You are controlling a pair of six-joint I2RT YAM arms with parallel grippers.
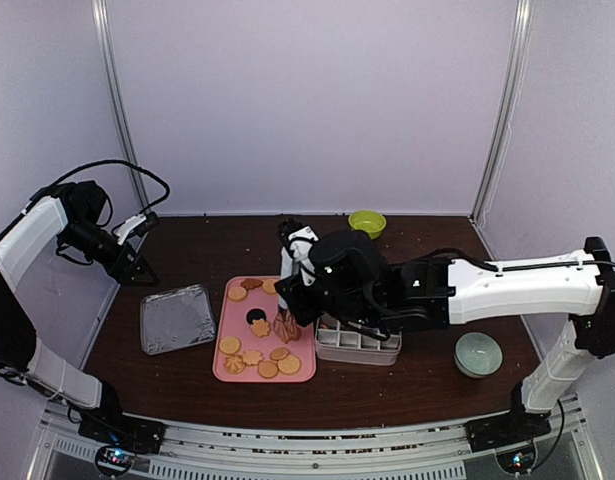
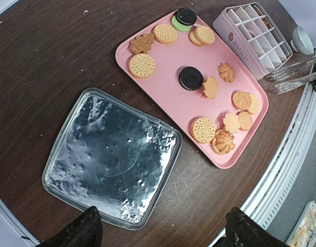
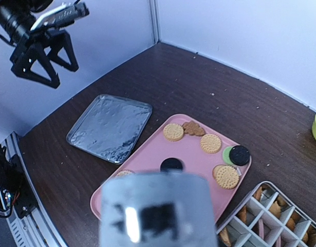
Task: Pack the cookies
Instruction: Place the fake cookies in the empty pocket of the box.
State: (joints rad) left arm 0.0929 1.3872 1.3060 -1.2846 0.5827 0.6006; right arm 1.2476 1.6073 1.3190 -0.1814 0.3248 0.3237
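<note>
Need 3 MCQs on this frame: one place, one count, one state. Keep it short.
1. In the top view, where is the foil tray relative to the pink tray?
A) to its left
B) stacked on it
C) to its right

2. How many black cookies lie on the pink tray?
A) none
B) two
C) five

3. The left hand is:
A) shut on a cookie
B) shut on the foil tray
C) open, holding nothing

Key:
1 A: the trays sit side by side, apart, with the foil one on the left.
2 B: one is mid-tray, one at a corner atop a green disc.
3 C: its fingers stand wide apart with nothing between them.
</note>
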